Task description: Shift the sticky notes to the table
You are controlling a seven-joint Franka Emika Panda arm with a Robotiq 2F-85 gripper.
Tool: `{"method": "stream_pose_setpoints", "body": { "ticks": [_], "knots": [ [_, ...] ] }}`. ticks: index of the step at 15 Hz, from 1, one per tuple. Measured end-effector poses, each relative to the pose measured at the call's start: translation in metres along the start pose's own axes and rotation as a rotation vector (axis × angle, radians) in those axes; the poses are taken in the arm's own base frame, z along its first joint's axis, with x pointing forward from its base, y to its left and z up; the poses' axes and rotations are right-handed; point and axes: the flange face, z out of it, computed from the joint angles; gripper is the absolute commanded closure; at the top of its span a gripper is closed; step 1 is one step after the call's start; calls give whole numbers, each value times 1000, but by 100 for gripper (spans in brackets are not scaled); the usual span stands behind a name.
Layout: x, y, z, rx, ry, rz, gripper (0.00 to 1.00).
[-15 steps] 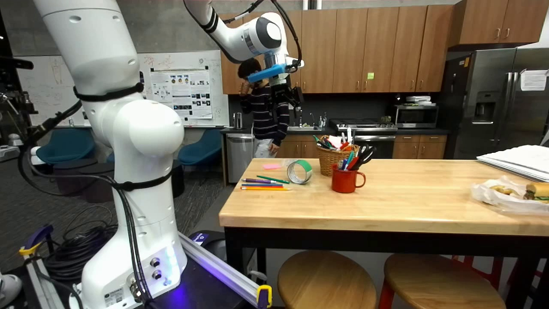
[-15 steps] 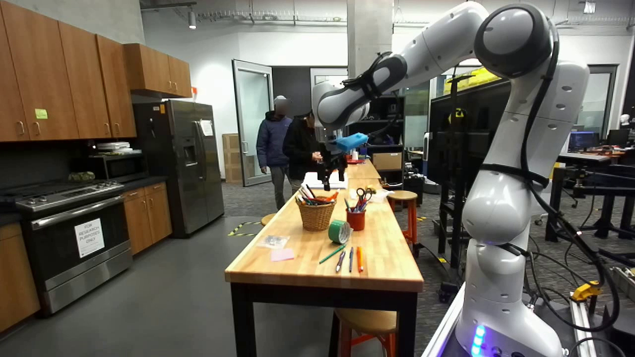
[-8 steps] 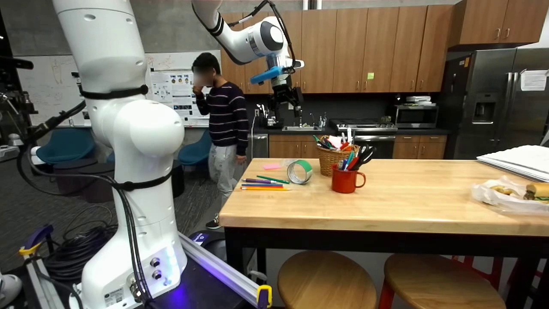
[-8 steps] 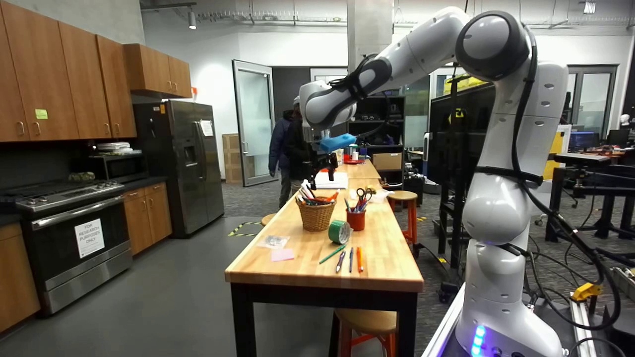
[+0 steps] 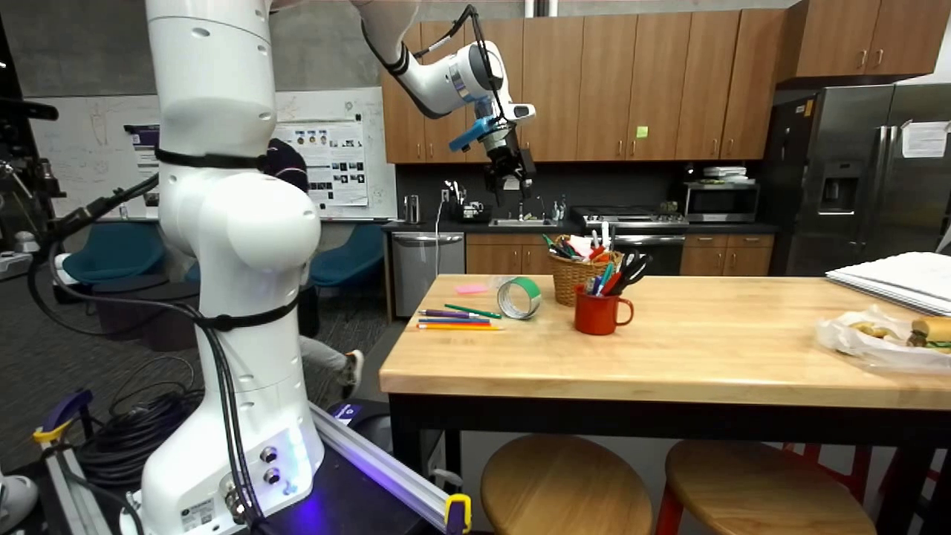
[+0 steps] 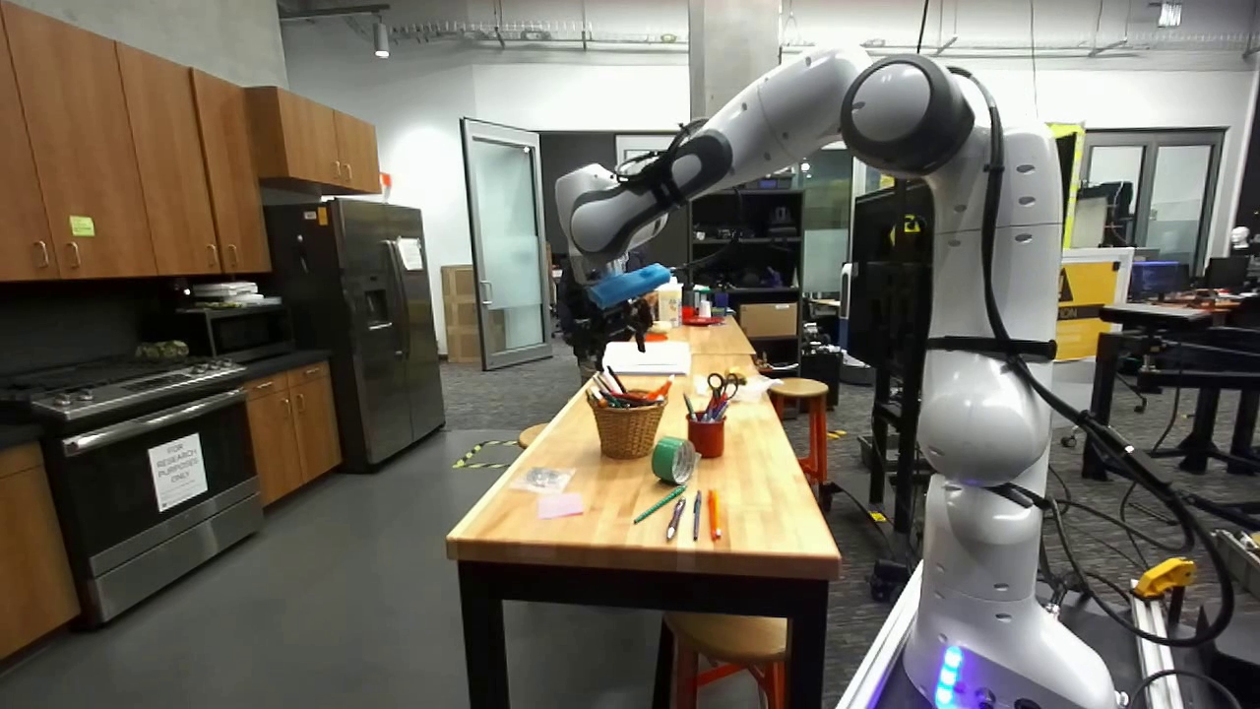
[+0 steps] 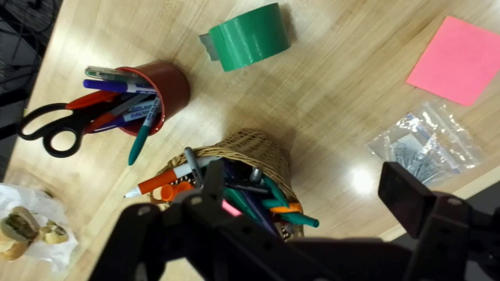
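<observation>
Pink sticky notes [image 7: 459, 60] lie flat on the light wood table [image 6: 600, 532], near its end, and show in both exterior views and at the right of the wrist view. In an exterior view the same pink sticky notes [image 5: 471, 289] sit behind the pens. My gripper [image 7: 310, 189] is open, its black fingers wide apart with nothing between them. It hangs high above the tabletop, and in the wrist view its left finger overlaps the wicker basket. The gripper [image 5: 513, 192] is tilted in an exterior view, well apart from the sticky notes.
Around the sticky notes are a clear bag of clips [image 7: 425, 144], a green tape roll [image 7: 252, 37] and several pens [image 6: 697, 515]. The wicker basket [image 6: 628, 430] and red mug [image 5: 594, 313] stand upright, full of pens. A wrapped sandwich [image 5: 884, 338] lies farther along. A green note [image 5: 642, 131] sticks to a cabinet.
My arm has swung round and the gripper has moved toward the kitchen side and tilted, still open. A person has walked behind the arm. Nothing on the table has moved.
</observation>
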Motion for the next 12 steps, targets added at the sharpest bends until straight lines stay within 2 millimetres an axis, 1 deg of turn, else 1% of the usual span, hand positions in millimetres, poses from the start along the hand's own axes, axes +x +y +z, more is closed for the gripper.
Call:
{"method": "stream_pose_setpoints", "body": {
  "ticks": [5, 12],
  "knots": [
    [29, 1, 8, -73, -62, 149, 0],
    [67, -18, 27, -70, -107, 286, 0]
  ]
}}
